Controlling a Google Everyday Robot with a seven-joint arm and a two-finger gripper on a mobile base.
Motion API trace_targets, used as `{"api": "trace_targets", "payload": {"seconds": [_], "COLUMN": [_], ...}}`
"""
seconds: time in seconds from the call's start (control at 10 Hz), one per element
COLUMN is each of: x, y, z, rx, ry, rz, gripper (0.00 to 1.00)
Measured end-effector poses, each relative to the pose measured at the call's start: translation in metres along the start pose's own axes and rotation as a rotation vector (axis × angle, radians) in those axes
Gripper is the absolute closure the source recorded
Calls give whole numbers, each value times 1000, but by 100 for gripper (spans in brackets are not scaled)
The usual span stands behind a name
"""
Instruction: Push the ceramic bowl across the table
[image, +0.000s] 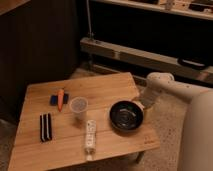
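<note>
One ceramic bowl (126, 116) sits beside the gripper (142, 103); perhaps touching it

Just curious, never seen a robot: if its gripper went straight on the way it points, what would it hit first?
Probably the ceramic bowl: the gripper sits at the rim nearest the arm, pointing almost straight down. I cannot tell whether they touch.

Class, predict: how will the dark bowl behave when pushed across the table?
Wide and shallow, the ceramic bowl probably slides rather than tips. Its glossy surface suggests hard, breakable material, risky near the table edge. The gripper sits beside its rim.
</note>
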Motion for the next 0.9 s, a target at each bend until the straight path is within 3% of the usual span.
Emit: {"api": "trace_targets", "payload": {"seconds": [0.3, 0.5, 0.9], "x": [-21, -16, -21], "y": [-12, -6, 0], "z": [12, 19, 15], "rx": [-30, -51, -45], "ry": [-4, -6, -28], "rz": [-52, -41, -51], "gripper": [20, 20, 20]}}
